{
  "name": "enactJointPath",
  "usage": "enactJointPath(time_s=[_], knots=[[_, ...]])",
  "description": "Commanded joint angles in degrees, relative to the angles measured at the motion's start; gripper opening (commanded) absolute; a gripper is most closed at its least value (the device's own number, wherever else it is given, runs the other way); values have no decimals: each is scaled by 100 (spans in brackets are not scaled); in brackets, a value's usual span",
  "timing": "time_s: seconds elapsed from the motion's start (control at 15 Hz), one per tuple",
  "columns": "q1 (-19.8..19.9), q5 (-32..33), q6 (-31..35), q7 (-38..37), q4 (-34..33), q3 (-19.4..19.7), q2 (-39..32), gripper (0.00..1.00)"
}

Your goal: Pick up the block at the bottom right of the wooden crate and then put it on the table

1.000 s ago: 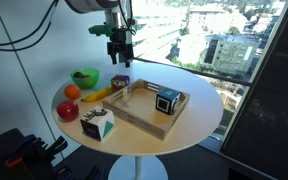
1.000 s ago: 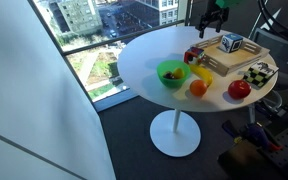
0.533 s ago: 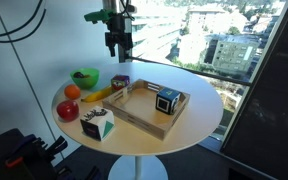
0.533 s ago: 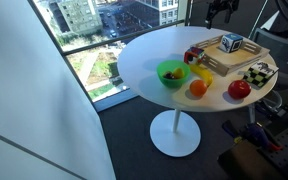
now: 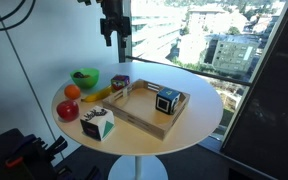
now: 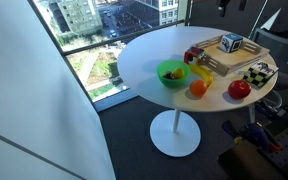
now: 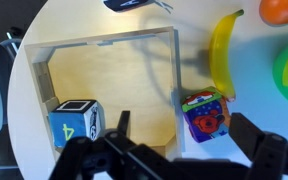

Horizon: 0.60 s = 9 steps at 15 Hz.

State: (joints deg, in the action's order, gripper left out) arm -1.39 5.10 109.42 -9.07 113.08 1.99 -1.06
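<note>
The block (image 7: 205,114), red with multicoloured patches, sits on the white table (image 7: 256,92) just outside the wooden crate's wall (image 7: 176,70). It shows in both exterior views (image 5: 120,83) (image 6: 193,55), beside the crate (image 5: 144,118) (image 6: 222,62). My gripper (image 5: 114,28) hangs high above the table, open and empty. In the wrist view its fingers (image 7: 181,122) spread on either side of the block, far above it. In an exterior view the gripper is almost cut off at the top edge.
A black cube with a blue face (image 7: 76,122) (image 5: 167,101) stands inside the crate. A banana (image 7: 222,50), an orange (image 5: 72,92), a red apple (image 5: 68,109), a green bowl (image 5: 84,77) and a white cube (image 5: 98,124) are on the table.
My gripper has risen up and a little sideways, away from the table, open throughout. The block has stayed on the table beside the crate.
</note>
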Motion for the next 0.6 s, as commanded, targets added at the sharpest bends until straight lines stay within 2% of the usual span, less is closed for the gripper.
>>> enactJointPath(time_s=[0.0,0.53], knots=[[105,-64,-353,345,146,-30,447,100],[114,-40,-1037,613,292,-53,1079,100]])
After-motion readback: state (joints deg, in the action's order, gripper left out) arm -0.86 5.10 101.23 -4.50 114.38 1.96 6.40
